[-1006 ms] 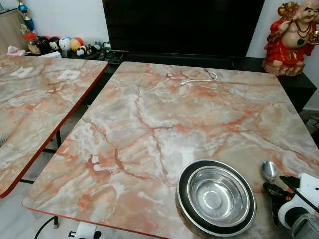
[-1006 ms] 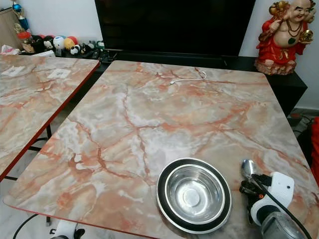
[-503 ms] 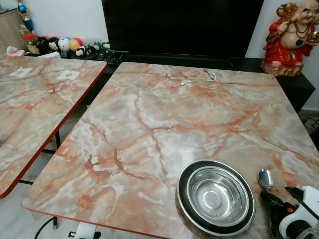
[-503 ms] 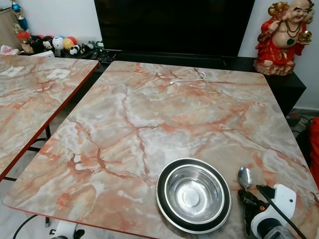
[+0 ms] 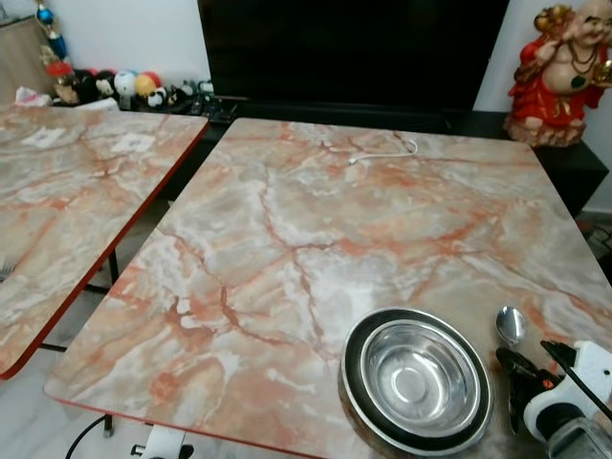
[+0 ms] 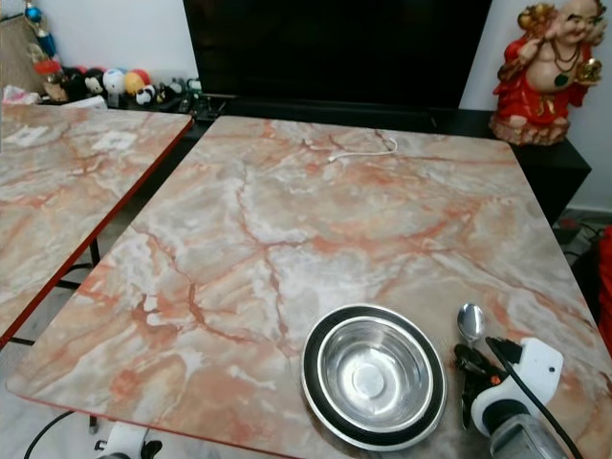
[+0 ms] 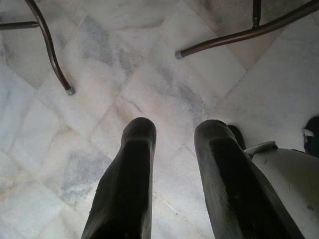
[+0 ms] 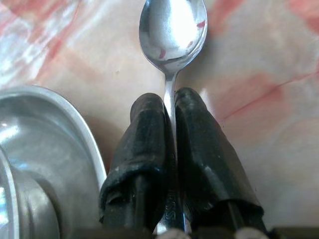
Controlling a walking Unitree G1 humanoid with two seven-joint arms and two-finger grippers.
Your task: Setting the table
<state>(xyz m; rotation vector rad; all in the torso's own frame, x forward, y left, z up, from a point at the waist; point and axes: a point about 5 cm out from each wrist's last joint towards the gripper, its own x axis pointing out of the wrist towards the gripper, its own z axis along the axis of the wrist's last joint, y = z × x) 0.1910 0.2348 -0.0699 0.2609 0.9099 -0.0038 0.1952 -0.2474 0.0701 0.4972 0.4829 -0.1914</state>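
Steel spoon [image 8: 172,30] pinched by its handle in the right pincer [image 8: 169,107], beside the bowl [image 6: 373,373]; left pincer [image 7: 174,139] spread.

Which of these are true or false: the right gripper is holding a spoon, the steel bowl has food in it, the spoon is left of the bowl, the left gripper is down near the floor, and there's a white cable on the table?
1. The right gripper is shut on the spoon. True.
2. The steel bowl holds food. False: it is empty.
3. The spoon lies to the bowl's left. False: it is to the bowl's right.
4. The left gripper hangs over the floor tiles. True.
5. A white cable lies at the table's far end. True.
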